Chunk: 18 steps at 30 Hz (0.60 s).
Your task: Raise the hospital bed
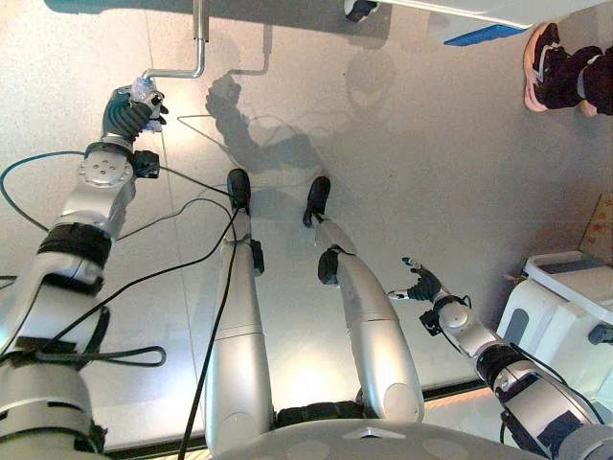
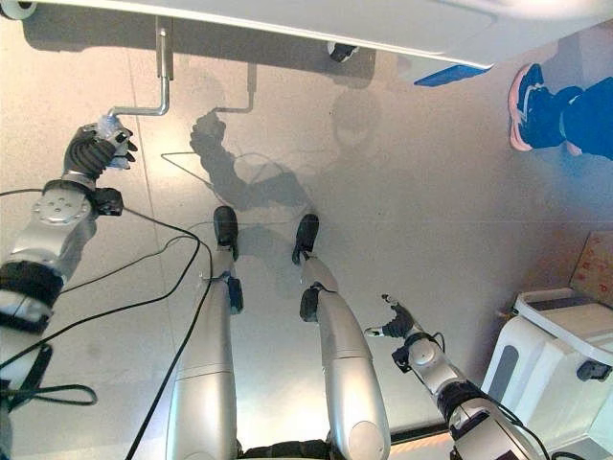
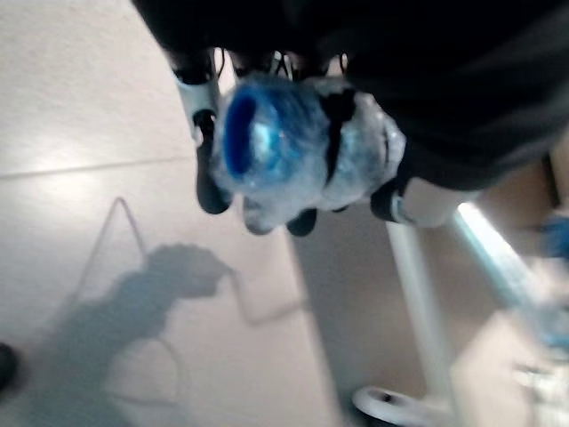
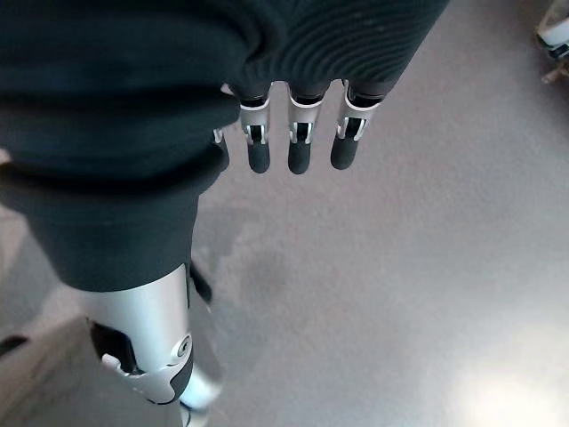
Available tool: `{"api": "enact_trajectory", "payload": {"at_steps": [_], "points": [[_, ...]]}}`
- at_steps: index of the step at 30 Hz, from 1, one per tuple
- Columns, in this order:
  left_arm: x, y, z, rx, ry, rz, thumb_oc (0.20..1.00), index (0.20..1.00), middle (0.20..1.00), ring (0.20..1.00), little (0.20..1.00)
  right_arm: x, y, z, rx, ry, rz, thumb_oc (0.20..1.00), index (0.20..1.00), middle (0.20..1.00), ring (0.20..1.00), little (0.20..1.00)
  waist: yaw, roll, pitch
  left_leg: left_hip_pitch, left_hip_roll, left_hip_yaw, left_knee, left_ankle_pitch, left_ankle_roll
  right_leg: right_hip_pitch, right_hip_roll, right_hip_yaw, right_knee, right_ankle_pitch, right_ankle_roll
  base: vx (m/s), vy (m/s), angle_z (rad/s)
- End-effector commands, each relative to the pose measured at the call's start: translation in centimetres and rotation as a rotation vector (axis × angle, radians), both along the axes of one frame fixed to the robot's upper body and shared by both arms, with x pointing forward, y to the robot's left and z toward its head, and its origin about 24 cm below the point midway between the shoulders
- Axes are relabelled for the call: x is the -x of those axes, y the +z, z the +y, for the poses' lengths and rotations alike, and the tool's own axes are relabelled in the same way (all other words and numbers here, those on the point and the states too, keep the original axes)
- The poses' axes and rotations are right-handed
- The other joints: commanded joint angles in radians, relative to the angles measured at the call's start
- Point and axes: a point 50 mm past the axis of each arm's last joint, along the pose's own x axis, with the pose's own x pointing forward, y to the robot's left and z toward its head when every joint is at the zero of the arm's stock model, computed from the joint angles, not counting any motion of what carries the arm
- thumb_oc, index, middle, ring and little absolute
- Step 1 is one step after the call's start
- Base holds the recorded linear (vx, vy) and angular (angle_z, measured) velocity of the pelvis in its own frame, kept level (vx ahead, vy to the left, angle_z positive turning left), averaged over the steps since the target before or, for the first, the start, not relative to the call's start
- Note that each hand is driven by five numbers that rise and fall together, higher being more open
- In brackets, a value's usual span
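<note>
In the left eye view we see the crank, a bent metal rod that hangs down from the bed at the top edge, and our left hand is clenched around the handle at the free end of the crank. Our right hand is well apart from the crank, low over the floor, with fingers relaxed and holding nothing. A person's shoe stands far from the crank, near the bed, and a white device is beside our right hand. In the right eye view the crank comes down from the underside of the bed, and the left hand grasps its end. In the left wrist view the handle is wrapped in clear plastic with a blue end, and the dark fingertips curl around it. In the right wrist view the fingers point straight over the bare floor, far from the crank.
</note>
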Motion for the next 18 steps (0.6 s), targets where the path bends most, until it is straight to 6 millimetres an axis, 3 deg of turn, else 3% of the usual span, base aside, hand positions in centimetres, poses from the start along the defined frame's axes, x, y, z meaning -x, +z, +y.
{"api": "enact_trajectory", "payload": {"at_steps": [1, 11, 12, 13, 15, 16, 17, 18], "points": [[1.9, 1.0, 4.8, -0.045, 0.209, 0.01, 0.2, 0.2, 0.2, 0.2, 0.2, 1.6, -1.1, -0.4, -0.007, -0.024, 0.044, 1.0, 1.0, 1.0, 1.0, 1.0, 0.023, -0.072, -0.013, 0.053, -0.08, 0.089, -0.063, -0.037, 0.019, -0.01, -0.073, 0.067, -0.003, 0.044, 0.15, 0.0, 0.0, -0.04], [0.1, 0.7, 2.7, -0.083, 0.227, 0.091, 0.2, 0.2, 0.2, 0.2, 0.2, 0.4, 0.1, 1.2, -0.045, 0.024, -0.022, 1.0, 1.0, 1.0, 1.0, 1.0, -0.024, -0.086, -0.013, -0.01, -0.066, 0.105, -0.019, -0.046, 0.029, -0.095, -0.056, 0.099, 0.029, 0.043, 0.136, -0.01, -0.03, -0.11], [-0.7, 0.1, 1.0, -0.118, 0.177, 0.11, 0.2, 0.2, 0.2, 0.2, 0.2, 0.4, 0.1, 1.5, -0.046, 0.032, -0.029, 1.0, 1.0, 1.0, 1.0, 1.0, -0.04, -0.088, -0.013, -0.025, -0.064, 0.109, -0.015, -0.042, 0.031, -0.121, -0.051, 0.109, 0.036, 0.045, 0.133, -0.01, -0.074, -0.05], [-0.7, 0.1, 1.0, -0.118, 0.177, 0.11, 0.2, 0.2, 0.2, 0.2, 0.2, 0.4, 0.1, 1.5, -0.046, 0.031, -0.029, 1.0, 1.0, 1.0, 1.0, 1.0, -0.04, -0.088, -0.013, -0.026, -0.064, 0.109, -0.014, -0.042, 0.031, -0.121, -0.051, 0.109, 0.036, 0.045, 0.133, -0.02, -0.112, -0.06], [-1.5, -0.7, -1.1, -0.134, 0.118, 0.118, 0.2, 0.2, 0.2, 0.2, 0.2, 0.4, 0.0, 1.6, -0.037, 0.032, -0.024, 1.0, 1.0, 1.0, 1.0, 1.0, -0.048, -0.087, -0.013, -0.035, -0.063, 0.111, -0.013, -0.036, 0.032, -0.139, -0.048, 0.114, 0.043, 0.047, 0.129, -0.01, -0.096, -0.09], [-2.2, -0.9, -3.7, -0.152, 0.033, 0.106, 0.2, 0.2, 0.2, 0.2, 0.2, 0.4, 0.0, 1.6, -0.032, 0.035, -0.022, 1.0, 1.0, 1.0, 1.0, 1.0, -0.058, -0.087, -0.013, -0.037, -0.06, 0.113, -0.018, -0.029, 0.033, -0.151, -0.044, 0.116, 0.051, 0.048, 0.126, -0.01, -0.096, -0.07], [-2.3, -0.9, -3.8, -0.152, 0.033, 0.107, 0.2, 0.2, 0.2, 0.2, 0.2, 0.4, 0.0, 1.6, -0.031, 0.034, -0.022, 1.0, 1.0, 1.0, 1.0, 1.0, -0.058, -0.087, -0.013, -0.037, -0.06, 0.113, -0.018, -0.029, 0.033, -0.151, -0.044, 0.117, 0.051, 0.048, 0.126, -0.03, -0.144, -0.03], [-2.8, -1.2, -6.3, -0.174, -0.05, 0.094, 0.2, 0.2, 0.2, 0.2, 0.2, 0.4, -0.1, 1.6, -0.02, 0.032, -0.017, 1.0, 1.0, 1.0, 1.0, 1.0, -0.067, -0.086, -0.013, -0.036, -0.057, 0.117, -0.025, -0.023, 0.033, -0.157, -0.038, 0.123, 0.053, 0.051, 0.123, -0.01, -0.07, 0.0]]}}
